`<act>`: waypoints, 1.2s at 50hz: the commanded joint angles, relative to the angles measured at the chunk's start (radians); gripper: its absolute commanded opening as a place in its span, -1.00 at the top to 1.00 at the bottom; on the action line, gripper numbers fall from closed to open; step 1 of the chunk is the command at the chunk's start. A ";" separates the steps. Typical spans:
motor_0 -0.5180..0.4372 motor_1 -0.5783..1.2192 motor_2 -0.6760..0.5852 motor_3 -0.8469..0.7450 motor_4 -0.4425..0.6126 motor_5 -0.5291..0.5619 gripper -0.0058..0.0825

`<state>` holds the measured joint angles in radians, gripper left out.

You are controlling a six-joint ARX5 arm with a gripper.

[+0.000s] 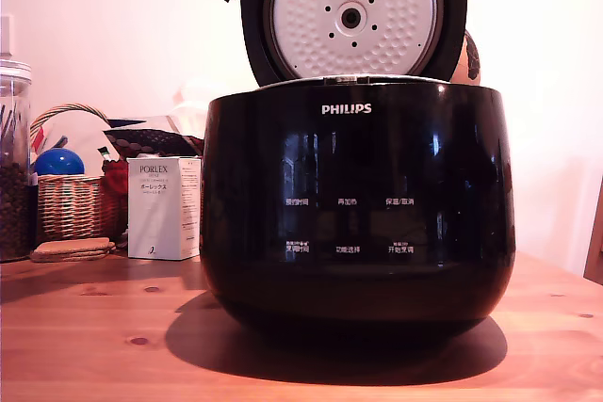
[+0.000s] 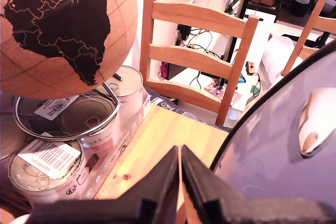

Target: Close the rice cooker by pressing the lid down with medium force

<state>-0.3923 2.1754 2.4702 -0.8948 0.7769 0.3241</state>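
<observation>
The rice cooker stands on the wooden counter, its lid raised upright; the end effector, clenched and empty, sits beside the lid's outer shell

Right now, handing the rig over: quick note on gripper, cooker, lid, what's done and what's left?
Gripper: jaws together, holding nothing, next to the back of the lid in the wrist view.
Rice cooker: on the wooden table, front panel facing the exterior camera.
Lid: standing upright and open, white dimpled inner disc showing.
Done: nothing visible yet; the lid is not pressed down.
Left: push the lid down onto the cooker until it shuts.
</observation>
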 commanded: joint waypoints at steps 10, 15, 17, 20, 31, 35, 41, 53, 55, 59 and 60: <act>-0.023 -0.036 -0.018 0.005 0.010 0.000 0.92; -0.025 -0.046 -0.036 0.002 0.024 -0.033 0.92; -0.025 -0.049 -0.037 -0.005 0.026 -0.034 0.92; -0.025 -0.052 -0.037 -0.014 0.047 -0.048 0.92; -0.025 -0.083 -0.037 -0.056 0.054 -0.064 0.92; -0.025 -0.094 -0.037 -0.074 0.053 -0.066 0.92; -0.025 -0.112 -0.039 -0.081 0.053 -0.077 0.92; -0.023 -0.182 -0.137 -0.090 0.014 -0.085 0.92; -0.023 -0.196 -0.163 -0.090 0.008 -0.083 0.92; -0.023 -0.210 -0.207 -0.101 -0.001 -0.061 0.92; -0.023 -0.214 -0.216 -0.103 -0.001 -0.060 0.92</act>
<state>-0.4057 1.9583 2.2990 -0.9855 0.7795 0.2466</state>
